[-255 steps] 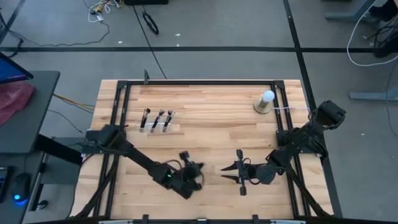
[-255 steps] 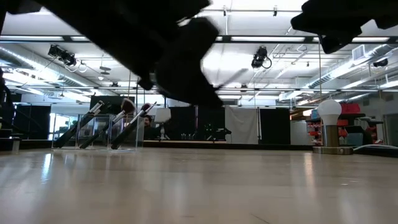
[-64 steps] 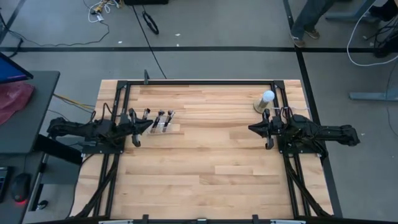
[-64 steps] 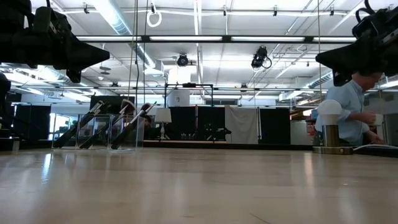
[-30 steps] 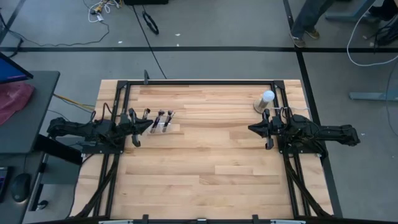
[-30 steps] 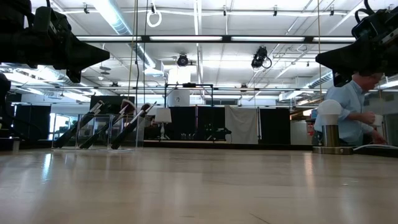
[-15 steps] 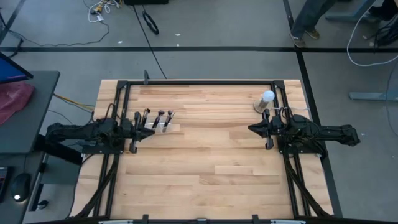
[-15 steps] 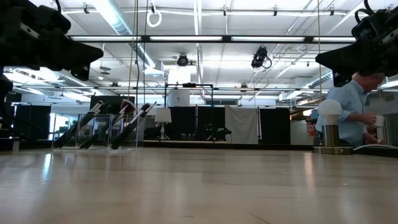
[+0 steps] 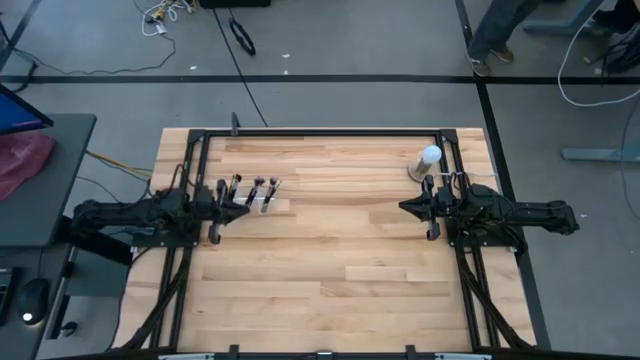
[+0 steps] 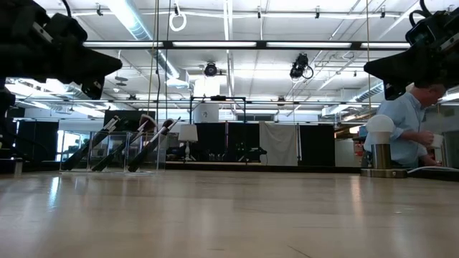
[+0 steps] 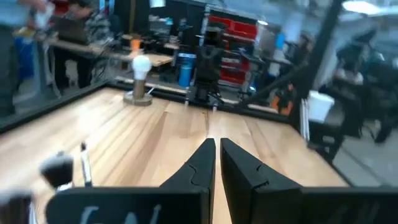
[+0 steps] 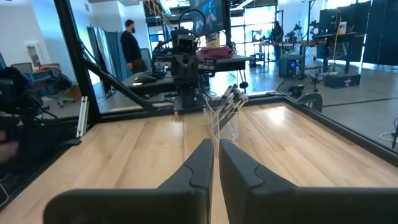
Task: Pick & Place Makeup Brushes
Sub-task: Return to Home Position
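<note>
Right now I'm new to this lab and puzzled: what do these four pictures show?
Two dark robot arms stand at a wooden table. One picture looks straight down, one level across the tabletop, two from the wrists past each arm's own fingers. The left gripper and right gripper are both shut and hold nothing, at opposite sides. The makeup brushes stand tilted in a clear organizer near the left arm; a white ball on a round base stands near the right.

Robotics lab, wooden table [image 9: 330,250] on concrete floor [image 9: 350,40], loose cables [image 9: 160,16], exposed ceiling ducts [image 10: 136,21], red cabinets [image 11: 241,62]
</note>
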